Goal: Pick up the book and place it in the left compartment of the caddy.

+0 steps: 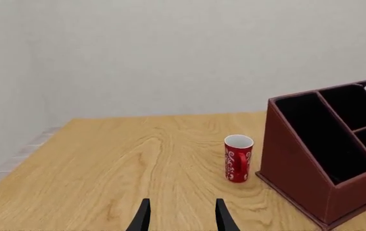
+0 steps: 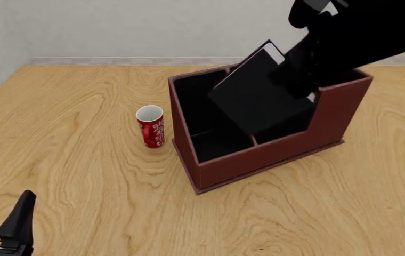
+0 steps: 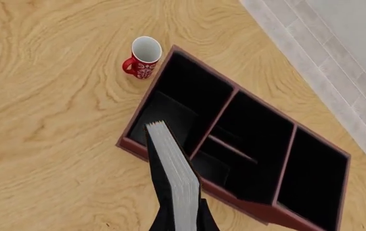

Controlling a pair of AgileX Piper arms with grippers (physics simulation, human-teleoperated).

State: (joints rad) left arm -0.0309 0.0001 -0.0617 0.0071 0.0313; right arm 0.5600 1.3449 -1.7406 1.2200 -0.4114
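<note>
Gripping the book (image 2: 259, 98) in my right gripper (image 3: 181, 219), I hold it tilted in the air above the caddy (image 2: 259, 160), its lower corner hanging over the middle sections and its upper corner, where a sliver of white page edge shows, leaning toward the far wall of the box. From the right wrist view the white page block runs out along my fingers (image 3: 163, 216), which are clamped on the black covers at either side, and the far end of the book sits over the left compartment (image 3: 183, 91) and the divider beside it. That compartment is the long black-lined slot on the side of the caddy nearest the red mug (image 2: 151, 126), and nothing lies in it. The mug stands upright on the wooden table (image 2: 81, 176), just beside the caddy's low end but apart from it, with white patterning on its side and a white inside. My left gripper (image 1: 181, 216) hovers low over the table, well apart from the caddy on the mug's side, its two dark fingers spread with bare wood between them and nothing held.
</note>
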